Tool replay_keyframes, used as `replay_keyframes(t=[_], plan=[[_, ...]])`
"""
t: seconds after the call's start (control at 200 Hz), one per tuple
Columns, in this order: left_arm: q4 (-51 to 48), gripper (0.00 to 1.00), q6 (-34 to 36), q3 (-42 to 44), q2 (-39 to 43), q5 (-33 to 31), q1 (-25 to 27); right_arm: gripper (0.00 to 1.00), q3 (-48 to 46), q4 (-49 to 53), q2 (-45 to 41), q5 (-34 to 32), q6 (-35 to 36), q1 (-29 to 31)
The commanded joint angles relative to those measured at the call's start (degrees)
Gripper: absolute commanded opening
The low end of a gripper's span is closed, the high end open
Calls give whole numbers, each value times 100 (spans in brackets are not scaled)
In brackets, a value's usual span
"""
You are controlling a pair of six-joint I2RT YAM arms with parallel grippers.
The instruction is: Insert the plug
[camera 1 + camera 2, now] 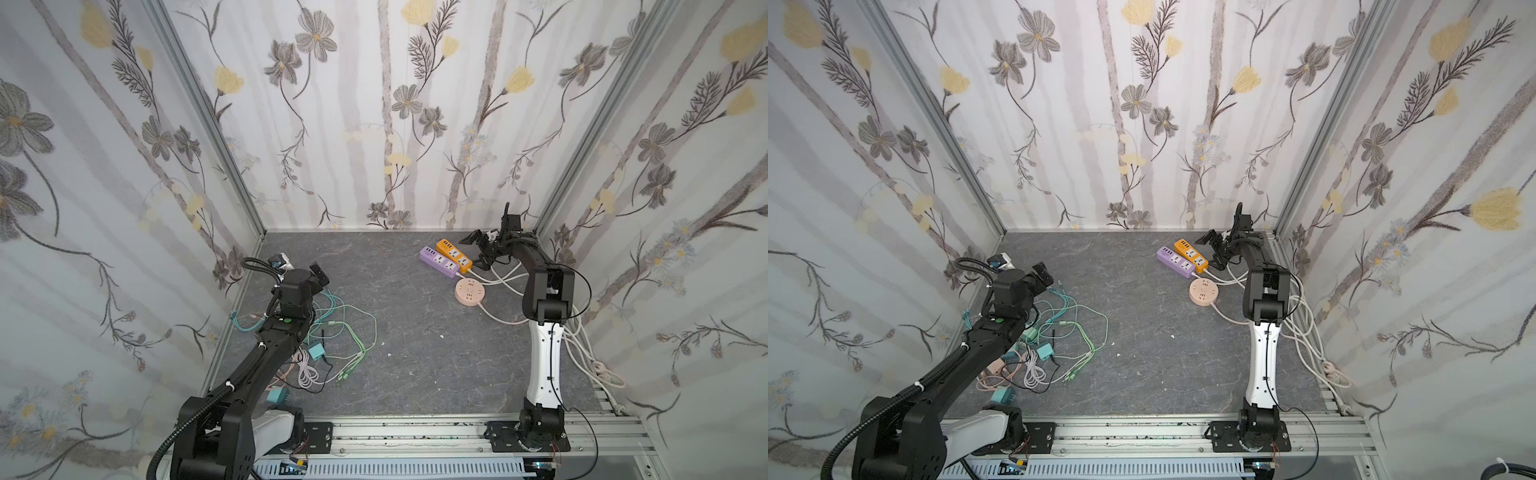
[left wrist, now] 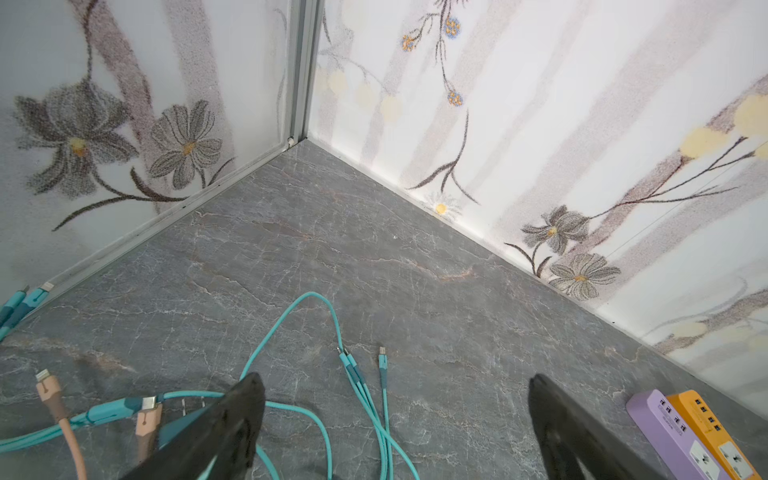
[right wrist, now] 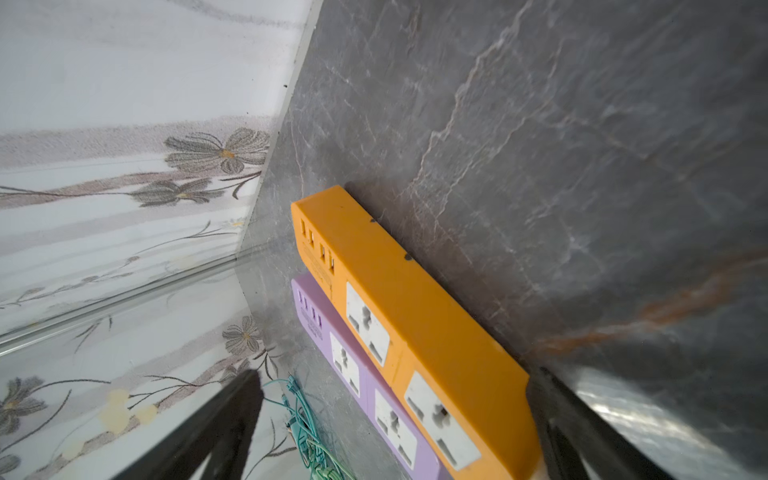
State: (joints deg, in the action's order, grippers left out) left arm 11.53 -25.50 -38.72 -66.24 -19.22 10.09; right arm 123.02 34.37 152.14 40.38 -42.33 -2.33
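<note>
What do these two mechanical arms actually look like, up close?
Both are mostly black, jointed, with one white shell section near the base. The left arm carries a ribbed black hose fixed with white ties and a small green dot; the right arm has a thin black wire. The left pincer and right pincer each have two black tapered fingers.

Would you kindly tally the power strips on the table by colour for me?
Purple power strip: 1
Orange power strip: 1
Pink round power strip: 1
Total: 3
</note>
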Motion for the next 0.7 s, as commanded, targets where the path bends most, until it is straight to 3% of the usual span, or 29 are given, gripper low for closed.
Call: replay_keyframes(t=[0.0, 0.185, 0.38, 0.694], plan=[[-64, 100, 339, 97, 121, 54, 2, 99, 24, 347, -151, -13, 295, 130], [-384, 100, 278, 174, 413, -114, 1, 100, -182, 538, -309, 3, 614, 378], [-1363, 100, 135, -283, 283, -1077, -7, 99, -452, 572, -474, -4, 779, 724], [-1698, 100, 114, -712, -303, 128, -24, 99, -463, 873, -551, -13, 1209, 1336]])
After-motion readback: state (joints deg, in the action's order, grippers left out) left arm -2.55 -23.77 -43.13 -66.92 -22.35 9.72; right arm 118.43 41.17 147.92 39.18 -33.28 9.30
